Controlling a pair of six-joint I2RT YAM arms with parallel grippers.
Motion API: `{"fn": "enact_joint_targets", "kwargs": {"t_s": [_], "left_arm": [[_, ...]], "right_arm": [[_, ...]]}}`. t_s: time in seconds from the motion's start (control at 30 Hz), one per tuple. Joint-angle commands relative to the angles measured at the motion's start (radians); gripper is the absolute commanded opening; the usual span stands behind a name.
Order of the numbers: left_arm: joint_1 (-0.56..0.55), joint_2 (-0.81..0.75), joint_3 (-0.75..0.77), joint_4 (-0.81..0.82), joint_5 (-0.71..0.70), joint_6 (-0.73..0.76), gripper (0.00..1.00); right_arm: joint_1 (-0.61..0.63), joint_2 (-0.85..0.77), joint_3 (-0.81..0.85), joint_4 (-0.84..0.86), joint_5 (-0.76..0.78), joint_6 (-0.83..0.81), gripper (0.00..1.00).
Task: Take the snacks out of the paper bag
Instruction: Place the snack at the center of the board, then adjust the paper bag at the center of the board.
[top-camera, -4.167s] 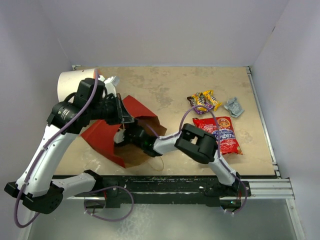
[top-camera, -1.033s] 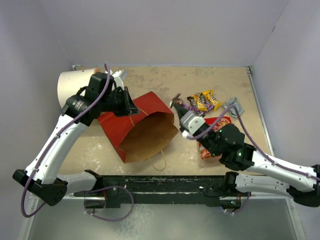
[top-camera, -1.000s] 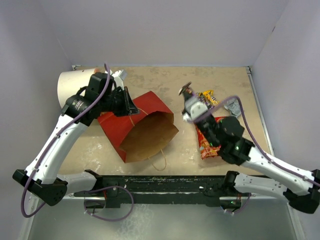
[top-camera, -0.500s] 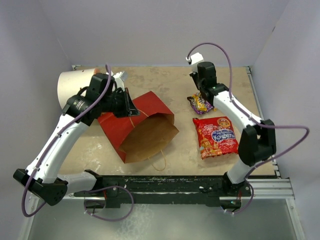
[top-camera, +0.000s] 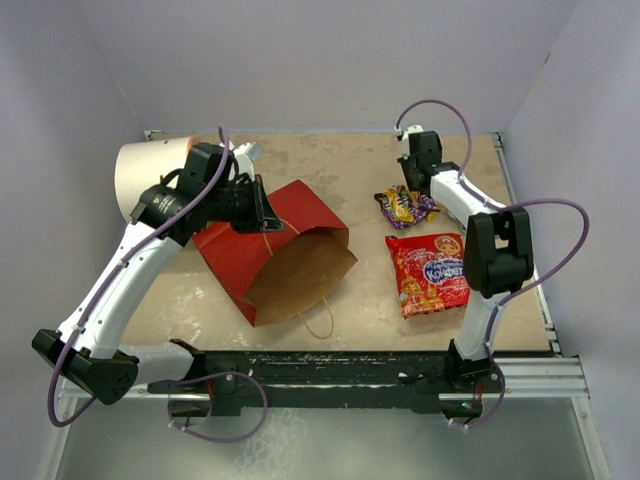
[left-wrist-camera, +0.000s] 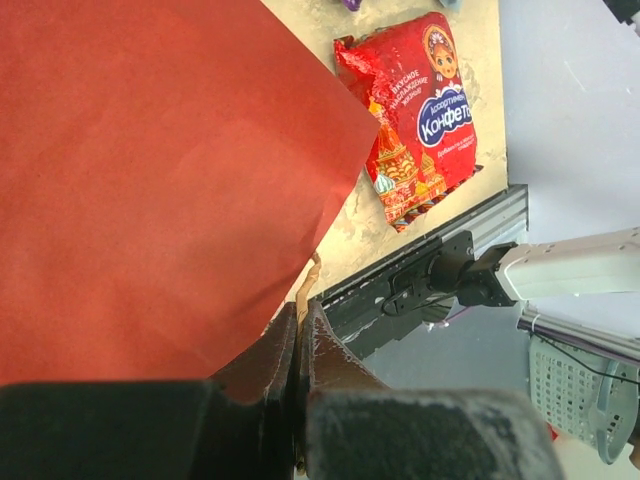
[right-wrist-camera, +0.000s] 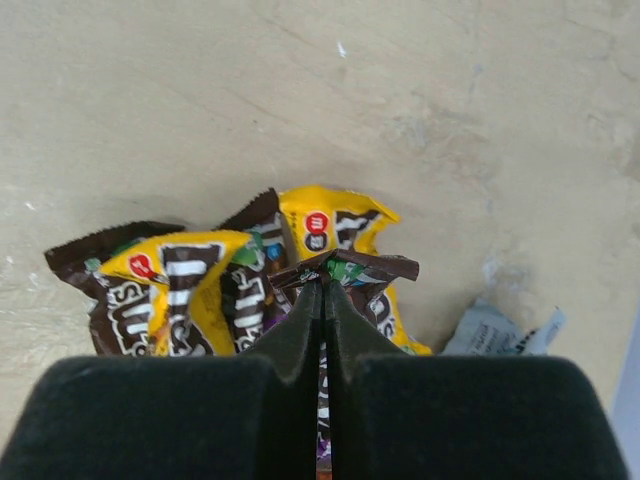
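Right gripper (right-wrist-camera: 322, 286): pinching candy packet (right-wrist-camera: 378, 268), frame centre.
Left gripper (left-wrist-camera: 300, 318): clamped on bag (left-wrist-camera: 150, 170) handle.
Risk: thin pinch — packet slips.

The paper bag (top-camera: 235, 258) is matt paper, smooth and red outside, plain brown kraft inside, with thin tan cord handles (top-camera: 318, 325); the large red packet (top-camera: 432, 272) is glossy printed film, wrinkled and catching the light; the small candy packets (right-wrist-camera: 190, 285) are shiny crinkled film with saw-tooth ends; the silvery wrapper (right-wrist-camera: 500, 330) looks like creased foil; the counter (top-camera: 330, 170) is smooth, mottled beige, stone-like; the right fingers (right-wrist-camera: 285, 335) are matt black, finely grained; the left arm (top-camera: 105, 295) has a glossy white plastic shell.
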Motion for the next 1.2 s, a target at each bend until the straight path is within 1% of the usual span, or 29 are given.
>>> {"fn": "enact_joint_targets", "kwargs": {"t_s": [0.0,0.03,0.07,0.17,0.2,0.27,0.37,0.43,0.47,0.5,0.53,0.63,0.7,0.8,0.9,0.97,1.03,1.17], "left_arm": [[0.007,0.001,0.05,0.031,0.029,0.029,0.0],[0.007,0.002,0.055,0.03,0.031,0.031,0.0],[0.007,0.003,0.062,0.031,0.033,0.035,0.0],[0.009,0.01,0.083,0.036,0.049,0.04,0.0],[0.009,0.016,0.093,0.039,0.057,0.04,0.0],[0.012,0.029,0.118,0.045,0.077,0.036,0.0],[0.015,0.054,0.159,0.077,0.125,0.013,0.0],[0.02,0.071,0.178,0.121,0.17,-0.021,0.0],[0.022,0.08,0.184,0.151,0.198,-0.044,0.0],[0.024,0.089,0.188,0.192,0.231,-0.074,0.0],[0.024,0.099,0.19,0.238,0.261,-0.103,0.0],[0.025,0.139,0.205,0.369,0.327,-0.191,0.0],[0.025,0.182,0.243,0.421,0.355,-0.231,0.0],[0.026,0.232,0.318,0.481,0.384,-0.282,0.0],[0.032,0.245,0.337,0.492,0.373,-0.278,0.0],[0.053,0.225,0.302,0.448,0.338,-0.247,0.0],[0.099,0.181,0.216,0.401,0.316,-0.235,0.0],[0.256,0.048,-0.02,0.366,0.327,-0.247,0.0]], "right_arm": [[0.009,0.012,0.09,-0.018,-0.075,0.029,0.0],[0.009,0.015,0.097,-0.033,-0.092,0.034,0.02],[0.009,0.015,0.101,-0.043,-0.102,0.041,0.09],[0.009,0.009,0.106,-0.088,-0.094,0.048,0.39],[0.009,0.002,0.107,-0.107,-0.087,0.052,0.46],[0.009,-0.028,0.091,-0.129,-0.079,0.054,0.57],[0.009,-0.104,0.064,-0.147,-0.076,0.073,0.7],[0.009,-0.156,0.067,-0.167,-0.046,0.111,0.76],[0.009,-0.177,0.082,-0.193,-0.034,0.14,0.81],[0.01,-0.191,0.104,-0.219,-0.019,0.172,0.93],[0.01,-0.202,0.131,-0.248,0.002,0.198,0.99],[0.01,-0.217,0.244,-0.409,0.006,0.297,1.0],[0.01,-0.25,0.274,-0.471,-0.009,0.317,1.0],[0.01,-0.339,0.239,-0.478,-0.048,0.331,1.0],[0.01,-0.444,0.172,-0.434,-0.093,0.332,1.0],[0.01,-0.503,0.145,-0.419,-0.103,0.332,1.0],[0.01,-0.552,0.123,-0.405,-0.115,0.33,1.0],[0.01,-0.613,0.127,-0.397,-0.139,0.319,1.0]]}}
